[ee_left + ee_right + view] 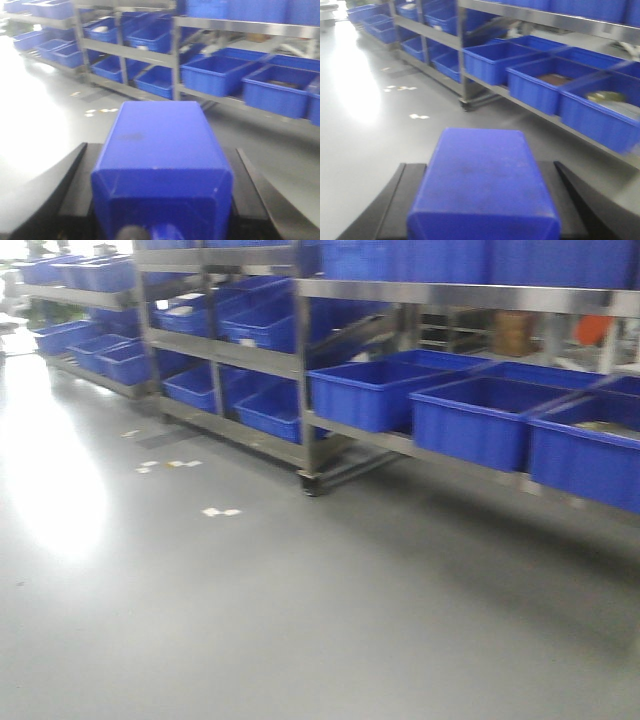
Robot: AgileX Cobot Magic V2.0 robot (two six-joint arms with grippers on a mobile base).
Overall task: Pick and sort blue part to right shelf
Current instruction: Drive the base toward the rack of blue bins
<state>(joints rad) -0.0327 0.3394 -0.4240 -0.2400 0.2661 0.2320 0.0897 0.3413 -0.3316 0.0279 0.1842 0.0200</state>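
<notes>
Right gripper (479, 167) has the blue part (482, 190) sitting between its black fingers (375, 210); we cannot tell if they squeeze it. We think it rides there to reach the right shelf (470, 295). Left gripper (161, 146) carries another blue block (160, 170), grip unclear too. Grey floor (300, 620) lies between us and the blue bins (480, 420).

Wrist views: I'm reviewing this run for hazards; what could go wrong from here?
Each held block, the blue part and the knobbed blue block, fills its wrist view and may hide the drop spot. The bins are all blue and blurred, so the wrong one may be chosen.
</notes>
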